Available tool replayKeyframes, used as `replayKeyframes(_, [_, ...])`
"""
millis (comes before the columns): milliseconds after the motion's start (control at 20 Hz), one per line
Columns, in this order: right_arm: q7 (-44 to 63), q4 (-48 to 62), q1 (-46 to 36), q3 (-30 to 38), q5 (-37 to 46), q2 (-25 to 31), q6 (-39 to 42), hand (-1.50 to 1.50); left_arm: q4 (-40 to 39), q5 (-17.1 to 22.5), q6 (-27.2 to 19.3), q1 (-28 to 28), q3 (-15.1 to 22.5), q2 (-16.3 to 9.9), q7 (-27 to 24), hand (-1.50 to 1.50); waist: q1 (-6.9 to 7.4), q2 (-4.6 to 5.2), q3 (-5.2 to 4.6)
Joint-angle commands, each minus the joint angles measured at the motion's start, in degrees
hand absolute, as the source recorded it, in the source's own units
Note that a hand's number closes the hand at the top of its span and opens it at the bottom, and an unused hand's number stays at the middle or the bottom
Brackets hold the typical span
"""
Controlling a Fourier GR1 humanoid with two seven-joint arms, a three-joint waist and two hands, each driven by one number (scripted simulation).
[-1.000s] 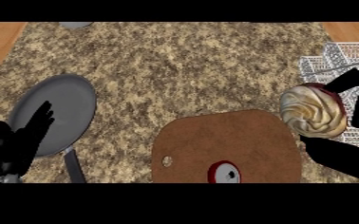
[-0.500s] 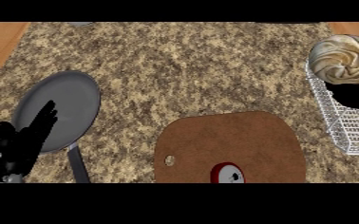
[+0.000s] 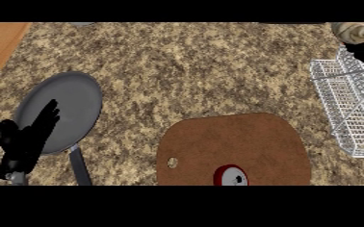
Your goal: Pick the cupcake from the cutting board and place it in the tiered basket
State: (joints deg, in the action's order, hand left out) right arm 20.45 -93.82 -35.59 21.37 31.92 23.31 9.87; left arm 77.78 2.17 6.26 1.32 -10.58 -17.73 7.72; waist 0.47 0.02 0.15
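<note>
The cupcake (image 3: 348,29) is off the board (image 3: 235,146), up by the basket (image 3: 340,101) but not yet in it; the right hand's grip cannot be told, and the left hand (image 3: 28,139) rests open.

Bare counter (image 3: 185,67) between pan (image 3: 60,110) and wire basket (image 3: 341,101)

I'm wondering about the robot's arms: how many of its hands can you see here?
1. The left hand rests open at the lower left, over the grey pan. The right hand may be hidden beyond the right edge.
</note>
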Motion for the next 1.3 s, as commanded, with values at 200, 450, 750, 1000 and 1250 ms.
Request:
replayKeyframes(200, [-13.0, 7.4, 2.2, -8.1, 18.7, 18.5, 0.4, 1.50, 2.9, -1.0, -1.4, -0.3, 1.8, 1.9, 1.9, 0.00, 0.85, 0.51, -0.09])
replayKeyframes(450, [-21.2, 19.0, -5.8, -10.4, 21.4, 24.3, -0.3, 1.50, -0.4, -0.3, 0.6, -0.2, 0.0, 0.2, -0.2, 0.00, 1.18, 0.43, -0.17])
replayKeyframes(750, [-26.9, 26.4, -11.7, -11.9, 24.0, 26.7, -0.3, 1.50, -0.2, -1.1, -0.7, -1.9, 0.3, 1.5, 1.7, 0.00, 0.45, 0.16, -0.18])
replayKeyframes(1000, [-32.7, 32.9, -12.2, -13.3, 26.4, 28.8, 0.1, 1.50, 3.0, -0.5, 0.2, -1.9, -0.8, -0.3, 4.8, 0.00, 0.32, 0.08, -0.14])
replayKeyframes(1250, [-25.4, 37.9, -9.0, -14.6, 27.8, 24.6, 5.2, 1.50, 1.5, -2.6, -1.2, 2.0, 0.9, 3.2, -1.4, 0.00, 0.24, 0.07, -0.18])
